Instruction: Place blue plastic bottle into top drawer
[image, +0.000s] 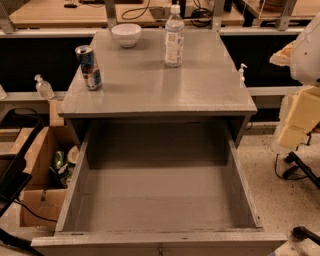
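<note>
The blue plastic bottle (174, 37), clear with a white cap and a pale label, stands upright at the back of the grey cabinet top (150, 85), right of centre. The top drawer (160, 200) is pulled wide open toward me, and I see nothing inside it. My arm and gripper (300, 117) show as white and pale yellow shapes at the right edge. They hang beside the cabinet, well to the right of the bottle and clear of it and the drawer. The gripper holds nothing that I can see.
A blue drinks can (90, 67) stands at the cabinet top's left edge and a white bowl (126, 34) at the back. Small pump bottles stand on the left (44, 87) and the right (242, 72). Cardboard boxes (37, 170) sit left of the drawer. Cables lie on the floor at the right (292, 170).
</note>
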